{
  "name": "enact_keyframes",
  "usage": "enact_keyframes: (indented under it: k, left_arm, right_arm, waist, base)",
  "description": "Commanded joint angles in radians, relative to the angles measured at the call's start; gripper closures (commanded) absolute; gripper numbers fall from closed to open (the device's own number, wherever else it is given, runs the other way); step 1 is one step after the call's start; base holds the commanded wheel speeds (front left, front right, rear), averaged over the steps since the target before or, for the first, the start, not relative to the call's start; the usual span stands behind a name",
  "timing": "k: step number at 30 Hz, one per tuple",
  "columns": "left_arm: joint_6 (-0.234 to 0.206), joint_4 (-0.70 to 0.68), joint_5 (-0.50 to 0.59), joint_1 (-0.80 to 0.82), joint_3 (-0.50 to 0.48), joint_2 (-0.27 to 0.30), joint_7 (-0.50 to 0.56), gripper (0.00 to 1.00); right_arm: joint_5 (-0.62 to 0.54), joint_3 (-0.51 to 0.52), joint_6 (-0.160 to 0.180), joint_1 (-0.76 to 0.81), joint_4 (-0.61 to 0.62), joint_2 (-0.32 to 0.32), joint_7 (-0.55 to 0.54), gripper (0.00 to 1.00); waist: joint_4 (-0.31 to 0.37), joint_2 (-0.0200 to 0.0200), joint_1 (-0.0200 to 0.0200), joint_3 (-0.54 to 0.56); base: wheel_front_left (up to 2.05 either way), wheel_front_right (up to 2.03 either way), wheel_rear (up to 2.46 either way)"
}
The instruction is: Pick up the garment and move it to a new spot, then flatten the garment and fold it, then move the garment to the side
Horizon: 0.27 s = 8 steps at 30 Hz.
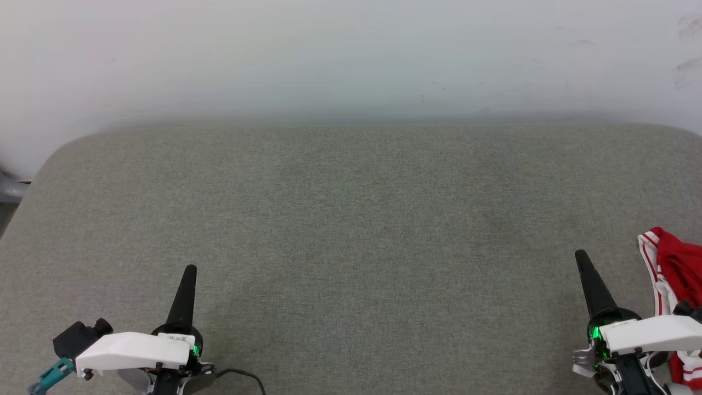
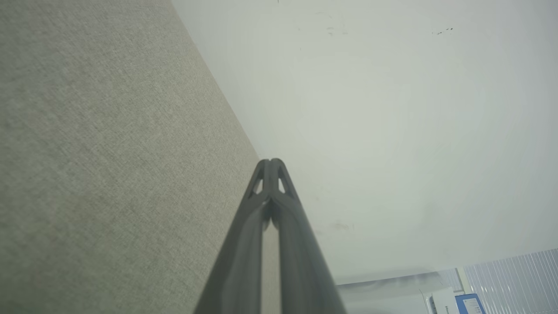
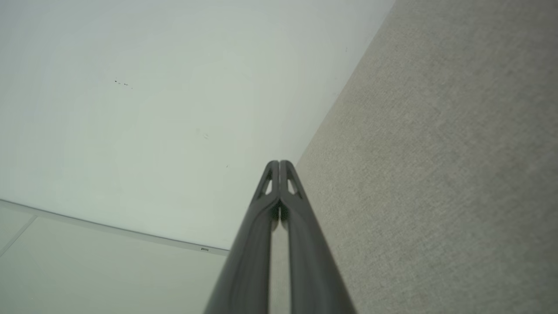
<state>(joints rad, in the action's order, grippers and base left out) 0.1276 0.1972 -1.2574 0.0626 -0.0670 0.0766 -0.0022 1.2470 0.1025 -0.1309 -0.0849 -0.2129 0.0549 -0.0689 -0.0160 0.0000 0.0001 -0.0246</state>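
**Head view.** The garment (image 1: 677, 269), crumpled red cloth with red-striped white trim, lies at the right edge of the grey woven surface (image 1: 351, 219), partly hidden behind the right arm's white wrist housing. The left gripper (image 1: 190, 270) and right gripper (image 1: 579, 255) sit over the surface's near corners, pointing toward its far edge and the white wall (image 1: 351, 55).

**Wrist views.** Each pair of tapered dark fingers meets at the fingertips (image 2: 265, 166) (image 3: 273, 166), leaving a thin slit lower down and clasping nothing. The surface is matte and coarse-woven, with rounded far corners.
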Motion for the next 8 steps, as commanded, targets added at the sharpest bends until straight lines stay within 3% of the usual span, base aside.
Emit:
enact_keyframes:
  k: [1, 8]
  left_arm:
    - [0.002, -0.002, -0.017, 0.018, -0.003, -0.003, 0.005, 1.0]
    - [0.003, 0.007, -0.079, 0.024, -0.008, -0.005, 0.022, 1.0]
  right_arm:
    - [0.018, 0.002, 0.0, -0.024, 0.003, -0.003, -0.003, 1.0]
    - [0.079, 0.004, 0.0, -0.026, -0.003, -0.004, -0.011, 1.0]
  waist:
    - [0.0, 0.0, 0.0, 0.0]
    - [0.003, 0.0, 0.0, 0.003]
  base:
    - [0.0, 0.0, 0.0]
    - [0.0, 0.0, 0.0]
